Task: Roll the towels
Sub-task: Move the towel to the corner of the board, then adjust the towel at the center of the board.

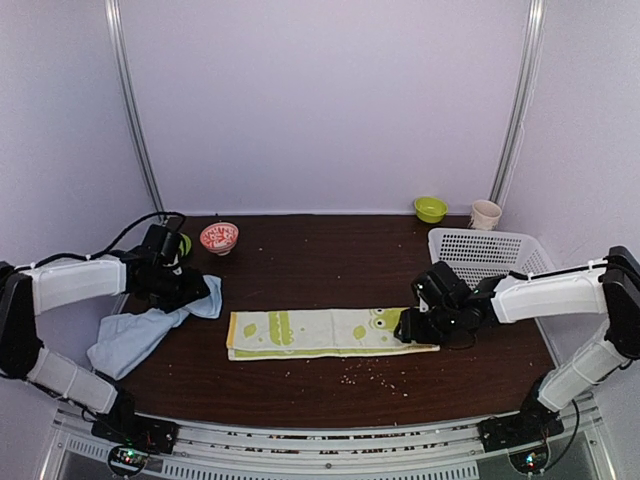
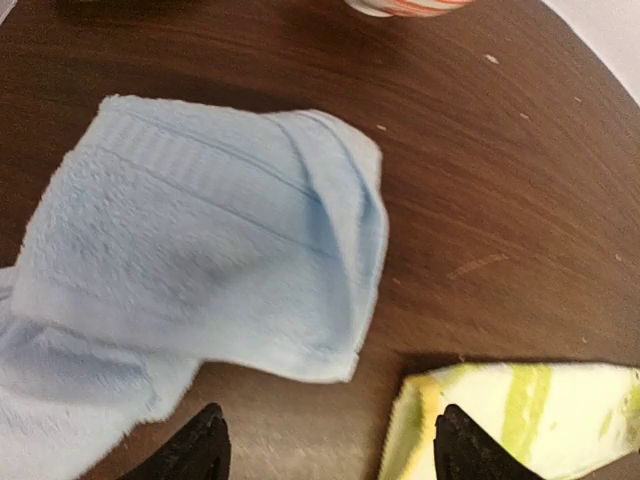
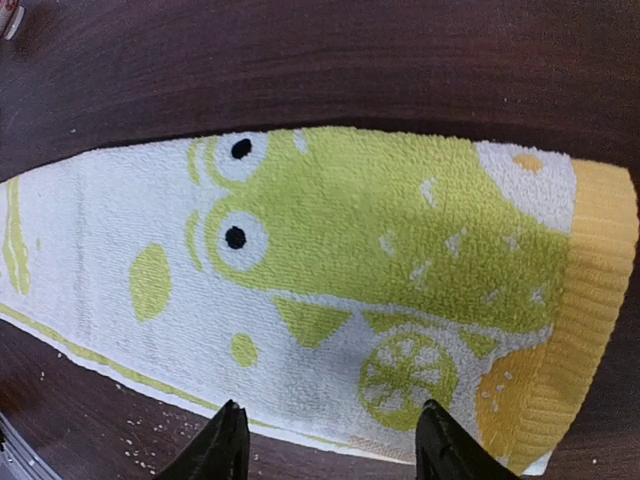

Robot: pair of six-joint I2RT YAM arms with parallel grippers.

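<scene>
Jaws gape empty on your left gripper and right gripper, rolling not begun, so pinch the yellow end of the lime-green-and-cream printed cloth towel

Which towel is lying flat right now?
The lime-green and cream towel, spread out as a long flat strip in the middle. The pale blue towel on the left is loosely folded and not quite flat.

towels 2 | bowls in plain view 2 | cup 1 | basket 1
</scene>
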